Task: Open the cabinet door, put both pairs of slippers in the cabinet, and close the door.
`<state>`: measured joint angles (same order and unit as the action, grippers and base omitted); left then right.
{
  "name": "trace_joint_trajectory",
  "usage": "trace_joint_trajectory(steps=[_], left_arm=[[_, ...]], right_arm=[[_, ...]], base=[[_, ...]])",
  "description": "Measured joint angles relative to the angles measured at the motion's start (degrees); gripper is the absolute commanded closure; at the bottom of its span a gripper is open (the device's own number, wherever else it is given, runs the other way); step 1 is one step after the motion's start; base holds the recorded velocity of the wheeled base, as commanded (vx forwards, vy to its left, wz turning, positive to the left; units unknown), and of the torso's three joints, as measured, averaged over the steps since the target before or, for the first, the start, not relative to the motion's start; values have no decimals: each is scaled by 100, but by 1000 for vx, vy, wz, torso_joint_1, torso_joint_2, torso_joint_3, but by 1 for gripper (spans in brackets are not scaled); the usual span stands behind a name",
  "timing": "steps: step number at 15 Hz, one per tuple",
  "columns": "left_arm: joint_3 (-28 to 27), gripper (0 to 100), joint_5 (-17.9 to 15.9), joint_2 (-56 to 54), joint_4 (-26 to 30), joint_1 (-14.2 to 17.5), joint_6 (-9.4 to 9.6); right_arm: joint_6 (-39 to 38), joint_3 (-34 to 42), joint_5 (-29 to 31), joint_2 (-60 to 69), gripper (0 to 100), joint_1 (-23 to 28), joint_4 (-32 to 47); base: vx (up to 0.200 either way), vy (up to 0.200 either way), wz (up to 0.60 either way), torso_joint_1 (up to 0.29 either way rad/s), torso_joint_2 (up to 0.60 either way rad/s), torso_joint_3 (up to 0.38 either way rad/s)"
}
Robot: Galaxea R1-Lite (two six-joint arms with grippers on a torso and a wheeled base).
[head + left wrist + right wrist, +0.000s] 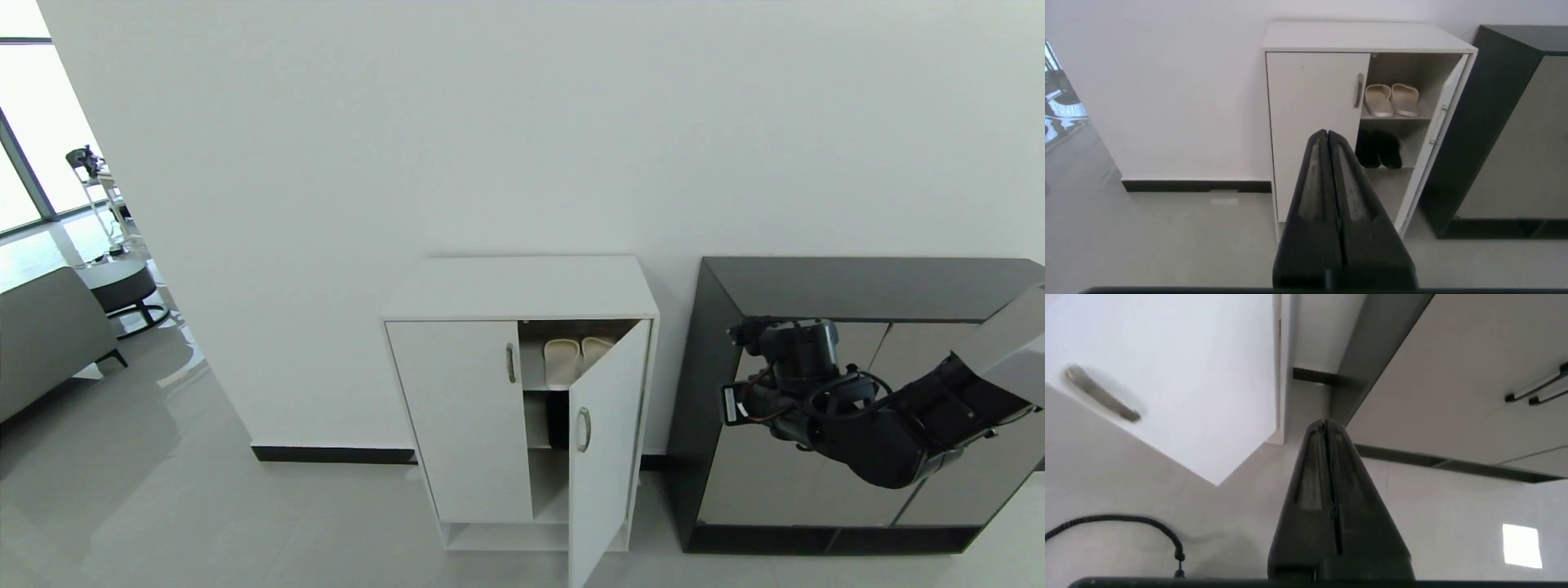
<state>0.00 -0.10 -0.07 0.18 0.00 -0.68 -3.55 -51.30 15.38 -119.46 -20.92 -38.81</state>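
Looks like a home: an entrance hall opening onto a living room. Has, straight ahead of the left claw (1328, 135), a white shoe cabinet (522, 286) set against a plain white wall (490, 122), one door (600, 441) ajar, with beige slippers (575, 355) on the top shelf and black slippers (1378, 149) on the shelf beneath. Has a low dark sideboard (857, 286) with glossy fronts behind the right claw (1325, 425), just beside the shoe cabinet. Shows pale polished floor tiles (245, 523) and a black skirting board (326, 454) below. Opens, well away to the left claw's left, onto a grey sofa (41, 343), a round low table (122, 286) and a tall bright window (24, 122).
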Motion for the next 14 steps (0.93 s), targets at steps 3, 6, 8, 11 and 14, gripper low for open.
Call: trace_joint_trajectory(steps=[3,6,8,11,14], left_arm=[[0,100,0,0,0,0,0],[0,100,0,0,0,0,2],[0,100,5,0,0,0,6],[0,100,7,0,0,0,2],[0,100,26,0,0,-2,-21]], right_arm=[[0,32,-1,0,100,-50,-5],[-24,94,-28,-20,100,-182,-32],[-39,152,-15,-98,100,-339,-355],[-41,227,0,-284,100,-473,-733],[-46,334,-1,-491,100,-600,-1554]], base=[[0,0,0,0,0,0],[0,0,0,0,0,0],[0,0,0,0,0,0],[0,0,0,0,0,0],[133,0,0,5,2,2]])
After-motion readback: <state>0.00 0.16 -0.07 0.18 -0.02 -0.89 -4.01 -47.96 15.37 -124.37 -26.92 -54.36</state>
